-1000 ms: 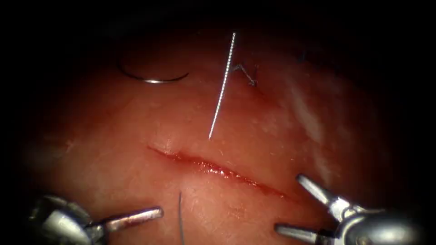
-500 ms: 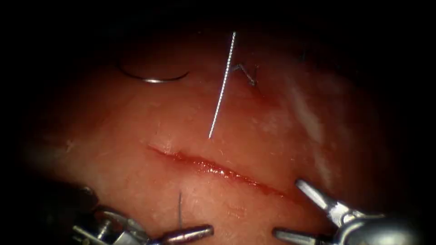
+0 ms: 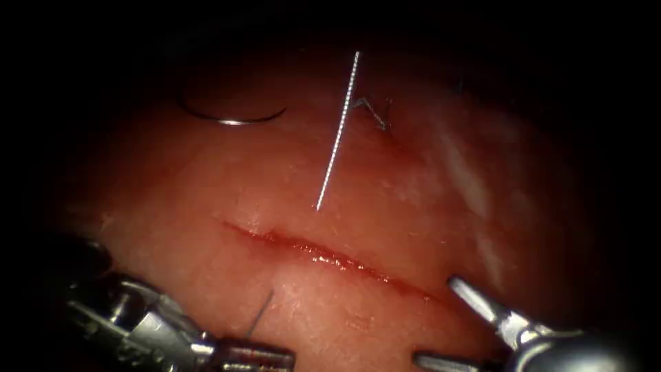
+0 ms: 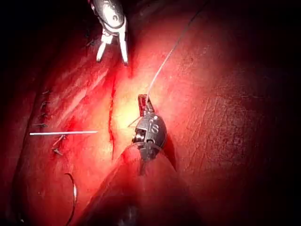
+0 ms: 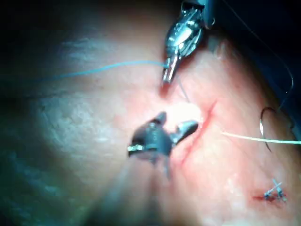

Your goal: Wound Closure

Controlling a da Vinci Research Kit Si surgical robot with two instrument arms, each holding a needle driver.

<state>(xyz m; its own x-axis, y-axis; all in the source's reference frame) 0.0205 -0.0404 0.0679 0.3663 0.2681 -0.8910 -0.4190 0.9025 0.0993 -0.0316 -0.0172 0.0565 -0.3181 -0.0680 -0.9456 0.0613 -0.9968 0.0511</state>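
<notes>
Tissue [image 3: 206, 179] carries the needle [image 3: 231, 118] lying free, far from the cut [image 3: 323, 256]; your left tool [image 3: 251, 357] has moved in, jaws closed on thread [image 3: 259, 314], while your right tool [image 3: 444, 324] stands wide open, empty.

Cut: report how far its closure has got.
Done: little; the cut lies open, no stitch visible across it. In hand: left tool shut on the thread; right tool open, holding nothing; needle lies free on the tissue. Left: the whole cut.
</notes>
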